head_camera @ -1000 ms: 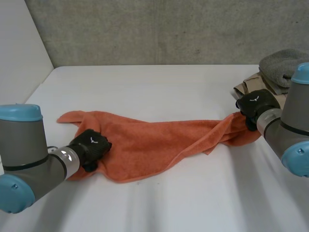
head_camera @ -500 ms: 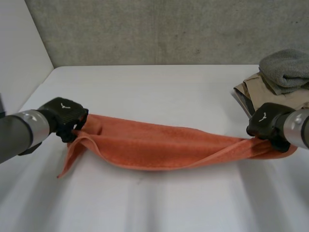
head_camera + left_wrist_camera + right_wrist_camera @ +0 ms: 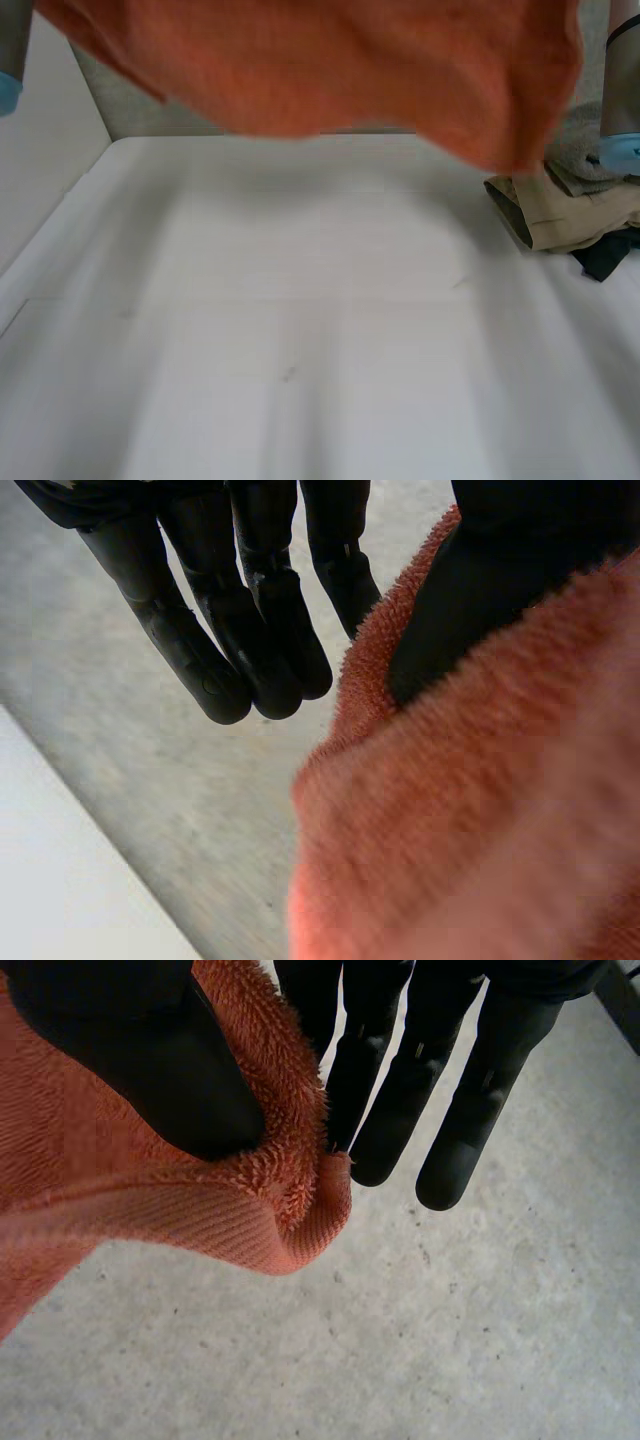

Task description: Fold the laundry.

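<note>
An orange towel [image 3: 330, 60] hangs spread high above the white table [image 3: 300, 330]. The left hand [image 3: 480, 590] and the right hand [image 3: 130, 1050] each pinch its edge between thumb and straight fingers. A pile of clothes [image 3: 570, 215] lies at the table's right.

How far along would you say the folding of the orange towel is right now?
Done: the orange terry towel hangs spread above the white table. In hand: the left hand and right hand each pinch it between thumb and fingers. Left: no fold is made, and the tan cloth and a dark cloth wait at the table's right.
</note>
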Tool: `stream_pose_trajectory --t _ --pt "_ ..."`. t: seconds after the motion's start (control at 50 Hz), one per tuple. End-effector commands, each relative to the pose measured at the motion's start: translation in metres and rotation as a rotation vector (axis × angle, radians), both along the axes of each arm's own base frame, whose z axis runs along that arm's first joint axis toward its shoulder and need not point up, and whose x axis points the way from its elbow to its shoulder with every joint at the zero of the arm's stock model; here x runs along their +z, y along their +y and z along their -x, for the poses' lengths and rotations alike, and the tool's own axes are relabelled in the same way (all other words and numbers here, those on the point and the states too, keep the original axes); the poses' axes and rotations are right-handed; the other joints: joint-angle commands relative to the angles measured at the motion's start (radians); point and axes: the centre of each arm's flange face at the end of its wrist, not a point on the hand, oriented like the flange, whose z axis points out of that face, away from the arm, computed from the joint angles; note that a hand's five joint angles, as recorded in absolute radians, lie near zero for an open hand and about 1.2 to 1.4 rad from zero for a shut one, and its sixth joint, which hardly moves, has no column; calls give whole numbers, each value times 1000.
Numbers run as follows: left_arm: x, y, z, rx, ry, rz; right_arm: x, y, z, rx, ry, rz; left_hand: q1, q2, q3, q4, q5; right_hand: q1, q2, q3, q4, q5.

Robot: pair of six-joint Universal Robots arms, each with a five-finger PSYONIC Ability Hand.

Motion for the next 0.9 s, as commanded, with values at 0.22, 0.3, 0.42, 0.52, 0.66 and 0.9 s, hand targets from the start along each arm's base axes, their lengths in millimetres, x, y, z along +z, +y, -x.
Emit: stream_pose_trajectory --t 0.22,0.3,0.42,0.52,0.66,0.9 --pt "-213 -3 -3 -91 -191 -528 -189 -2 5 126 246 -581 237 202 207 200 246 292 250 210 197 213" --pt "-273 6 -5 -94 -283 -642 -238 7 9 175 310 -733 237 202 207 200 246 292 250 210 197 213" --pt "-318 28 -10 -82 -466 -786 -274 20 18 179 430 -874 237 202 207 200 246 292 250 210 197 213" --pt "-312 36 -8 -91 -529 -813 -266 26 21 165 437 -888 54 19 24 17 63 292 250 210 197 213" --pt "-292 46 -4 -105 -477 -814 -259 34 21 161 364 -907 -661 -696 -690 -697 -652 292 250 210 197 213" --pt "-301 68 -16 -28 -447 -949 -262 33 25 128 343 -926 -825 -860 -855 -862 -816 292 250 210 197 213"
